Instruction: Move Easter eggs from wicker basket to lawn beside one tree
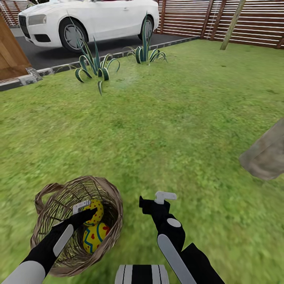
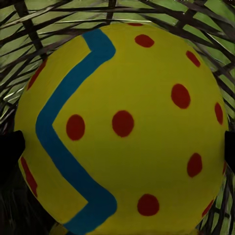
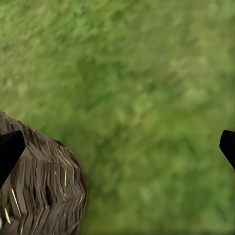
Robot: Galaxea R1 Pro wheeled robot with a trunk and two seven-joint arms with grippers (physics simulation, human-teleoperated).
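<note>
Easter eggs, and I count two on show in the wicker basket on the lawn: an upper egg and a lower egg touching it, the lower one partly screened by the weave. Whether more lie deeper in the basket I cannot tell.

Left end effector is reaching down over the rim, right at the upper egg. From the left wrist view that egg looms huge, with dark fingertips at either side of it; whether they grip it I cannot tell.

Right end effector hangs over bare grass just beside the basket, forearm angled forward, jaws spread wide with nothing between them.

One thick grey-brown tree trunk is cut off at the right edge. Two spiky plants line the lawn's far edge, with one white car behind.
</note>
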